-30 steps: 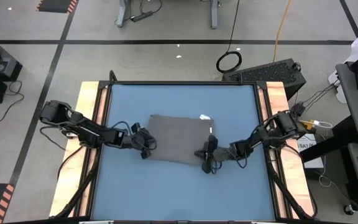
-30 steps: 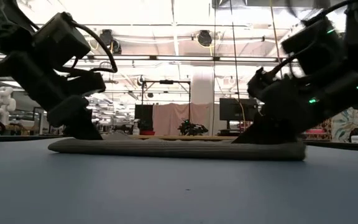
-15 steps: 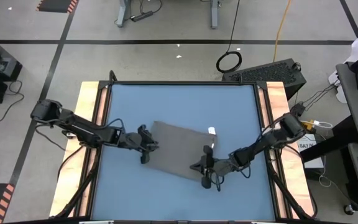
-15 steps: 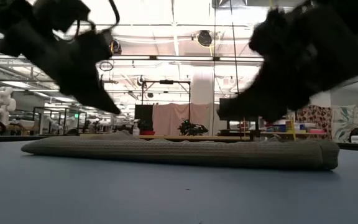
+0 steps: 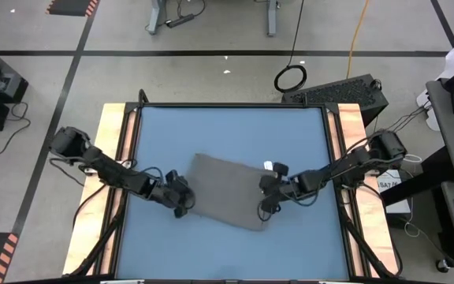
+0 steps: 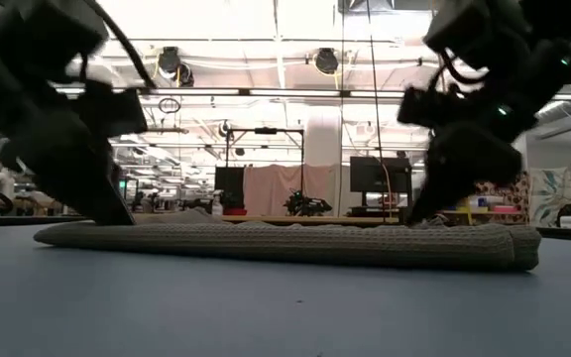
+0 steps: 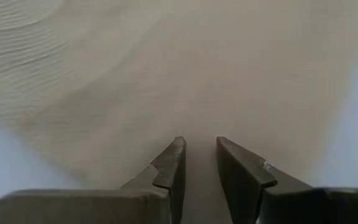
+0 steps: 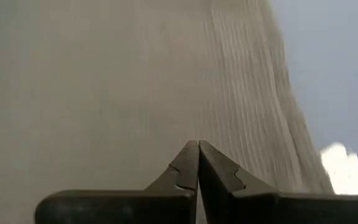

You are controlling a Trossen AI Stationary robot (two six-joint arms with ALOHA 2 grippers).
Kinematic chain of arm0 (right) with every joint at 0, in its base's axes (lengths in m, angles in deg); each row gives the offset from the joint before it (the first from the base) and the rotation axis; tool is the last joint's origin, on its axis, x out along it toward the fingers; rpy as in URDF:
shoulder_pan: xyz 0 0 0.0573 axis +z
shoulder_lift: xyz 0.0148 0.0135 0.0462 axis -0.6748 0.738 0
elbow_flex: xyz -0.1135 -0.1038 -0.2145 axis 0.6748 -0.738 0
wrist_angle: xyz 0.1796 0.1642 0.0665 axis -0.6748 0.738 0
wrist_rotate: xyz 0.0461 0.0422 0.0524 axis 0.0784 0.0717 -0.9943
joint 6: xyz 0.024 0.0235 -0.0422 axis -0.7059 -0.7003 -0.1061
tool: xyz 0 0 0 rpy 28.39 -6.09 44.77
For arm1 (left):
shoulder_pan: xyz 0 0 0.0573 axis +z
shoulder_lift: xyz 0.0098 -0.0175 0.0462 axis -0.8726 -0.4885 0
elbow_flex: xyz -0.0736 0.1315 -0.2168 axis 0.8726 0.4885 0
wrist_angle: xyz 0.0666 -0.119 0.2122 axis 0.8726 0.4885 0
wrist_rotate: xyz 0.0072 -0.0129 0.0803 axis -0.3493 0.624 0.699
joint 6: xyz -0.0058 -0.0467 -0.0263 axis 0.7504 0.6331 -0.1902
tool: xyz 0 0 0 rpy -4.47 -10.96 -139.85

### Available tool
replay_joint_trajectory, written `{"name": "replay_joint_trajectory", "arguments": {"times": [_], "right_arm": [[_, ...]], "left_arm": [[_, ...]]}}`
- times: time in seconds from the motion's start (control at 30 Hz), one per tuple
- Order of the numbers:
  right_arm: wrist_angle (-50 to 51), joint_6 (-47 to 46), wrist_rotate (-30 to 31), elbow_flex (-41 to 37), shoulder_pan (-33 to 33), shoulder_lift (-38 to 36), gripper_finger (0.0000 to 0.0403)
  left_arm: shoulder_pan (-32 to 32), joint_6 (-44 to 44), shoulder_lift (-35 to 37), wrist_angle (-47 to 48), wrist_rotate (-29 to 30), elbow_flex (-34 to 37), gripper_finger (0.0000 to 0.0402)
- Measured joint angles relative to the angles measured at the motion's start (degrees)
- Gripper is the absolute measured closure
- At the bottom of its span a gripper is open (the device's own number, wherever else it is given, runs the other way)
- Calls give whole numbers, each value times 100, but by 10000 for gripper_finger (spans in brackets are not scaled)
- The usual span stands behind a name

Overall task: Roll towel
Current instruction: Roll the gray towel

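The grey-brown towel [image 5: 225, 199] lies flat and askew on the blue tabletop [image 5: 227, 130], its white tag [image 5: 268, 166] at the far right corner. In the low view the towel [image 6: 285, 241] is a low flat strip. My left gripper [image 5: 181, 205] is down at the towel's left edge, its fingers a narrow gap apart [image 7: 201, 144]. My right gripper [image 5: 266, 196] is shut [image 8: 197, 144] and down on the towel near its right edge. My left gripper rests its fingertips [image 7: 178, 149] on the towel's top face near its left edge [image 6: 117, 224], slanting down from the table's left. No cloth shows raised between the fingers. The towel lies flat. My right gripper sets its shut fingertips [image 8: 192, 152] on the towel's top face near its right edge [image 6: 426, 226], slanting down from the table's right. The towel lies flat under them, with nothing lifted.
Wooden rails [image 5: 117, 158] run along the table's left and right sides. Bare blue tabletop lies on all sides of the towel. The room behind shows in the low view.
The towel has slid toward the near edge and turned askew, then stayed still. Both grippers rose off it and have come down on it again. The left gripper has gone toward the near edge and the right gripper toward the far edge.
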Motion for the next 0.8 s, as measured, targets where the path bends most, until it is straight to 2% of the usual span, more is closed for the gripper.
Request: {"name": "replay_joint_trajectory", "arguments": {"times": [0.13,0.4,0.6,0.8], "right_arm": [[255,-594,-41,2,42,338,399],[-163,-2288,89,22,502,729,399],[-336,-2800,259,139,795,743,399],[275,-1932,479,791,806,481,399]], "left_arm": [[366,-168,-367,-107,577,11,306],[1253,-1030,-659,-278,1506,13,306],[1894,-1759,-667,-350,1417,-134,306],[1860,-1954,-315,-352,586,-498,306]]}}
